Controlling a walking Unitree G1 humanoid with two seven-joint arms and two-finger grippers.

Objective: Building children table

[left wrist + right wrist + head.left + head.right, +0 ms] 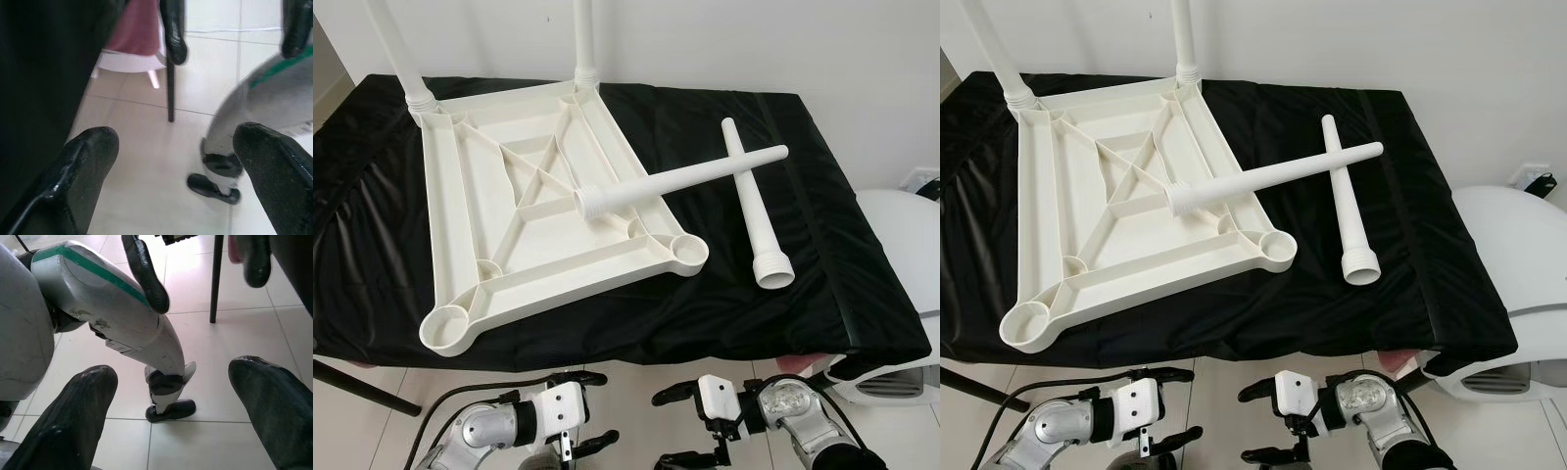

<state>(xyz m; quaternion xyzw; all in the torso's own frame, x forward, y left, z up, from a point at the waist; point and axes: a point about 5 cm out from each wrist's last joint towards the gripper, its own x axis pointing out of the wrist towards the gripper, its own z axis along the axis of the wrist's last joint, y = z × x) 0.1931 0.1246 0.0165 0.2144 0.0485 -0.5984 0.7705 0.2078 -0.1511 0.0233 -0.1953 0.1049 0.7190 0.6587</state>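
- Tabletop [822, 245]: covered with a black cloth that hangs over the edges; it carries all the parts.
- Child table top [460, 206]: white plastic, lying upside down on the left part of the tabletop, ribbed underside facing up. Round sockets sit at its corners; the near-left socket [448, 326] and the near-right socket [687, 252] are open and hold nothing.
- Fitted legs: two white legs stand upright in the far corners, one at the far left [403, 54] and one at the far right [584, 39]; both run out of the top of the head views.
- Loose leg A [680, 181]: lies across the near-right part of the child table top, its threaded end resting on the ribs near the middle, its other end out over the black cloth.
- Loose leg B [754, 206]: lies on the cloth to the right of the child table top, wide collar end nearest the robot. Leg A crosses over it near its far end; the two are touching there.
- White appliance [901, 245]: rounded, stands on the floor to the right of the tabletop.
- Left gripper [582, 411]: low, in front of the near tabletop edge, over the tiled floor; fingers [78, 166] spread apart and grasping nothing.
- Right gripper [685, 426]: low, beside the left one, below the tabletop edge; fingers [73, 411] spread apart and grasping nothing.
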